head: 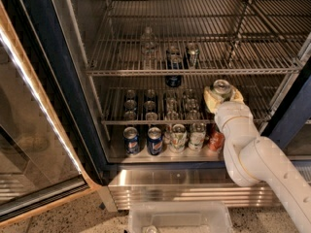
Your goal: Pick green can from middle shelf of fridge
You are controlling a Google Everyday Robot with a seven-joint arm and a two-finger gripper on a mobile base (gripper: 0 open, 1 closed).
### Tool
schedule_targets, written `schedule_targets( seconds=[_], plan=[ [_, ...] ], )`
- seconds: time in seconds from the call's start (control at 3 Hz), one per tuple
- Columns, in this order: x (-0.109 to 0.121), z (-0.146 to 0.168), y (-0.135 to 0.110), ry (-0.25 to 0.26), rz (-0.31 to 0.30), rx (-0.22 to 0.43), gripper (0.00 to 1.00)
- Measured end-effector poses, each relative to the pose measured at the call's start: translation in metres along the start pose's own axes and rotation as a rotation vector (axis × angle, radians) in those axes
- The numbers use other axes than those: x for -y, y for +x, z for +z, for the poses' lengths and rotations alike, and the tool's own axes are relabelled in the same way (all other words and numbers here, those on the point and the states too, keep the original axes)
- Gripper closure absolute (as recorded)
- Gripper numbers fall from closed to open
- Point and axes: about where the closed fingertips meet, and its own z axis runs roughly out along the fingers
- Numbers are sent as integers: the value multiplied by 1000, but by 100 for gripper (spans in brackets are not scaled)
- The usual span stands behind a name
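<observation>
My gripper (pixel 221 95) is in front of the open fridge (pixel 63 81), at the right, just below the front bar of the top shelf (pixel 126 73). It is shut on the green can (pixel 222 87); the can's shiny silver top shows between the cream fingers (pixel 209 99), and its side is mostly hidden by them. The white arm runs down to the lower right.
A clear bottle (pixel 148 41), a dark blue can (pixel 173 67) and another can (pixel 192 53) stand on the middle shelf. Several cans stand in rows on the fridge floor (pixel 167 139). The glass door (pixel 29 144) is open at left. A clear plastic bin (pixel 180 218) sits below.
</observation>
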Motion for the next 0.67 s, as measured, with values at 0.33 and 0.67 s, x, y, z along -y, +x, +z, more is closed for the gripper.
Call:
schedule_targets(
  seconds=[0.33, 0.67],
  plan=[
    [9, -23, -3, 40, 11, -1, 100],
    [9, -23, -3, 41, 11, -1, 100]
  ],
)
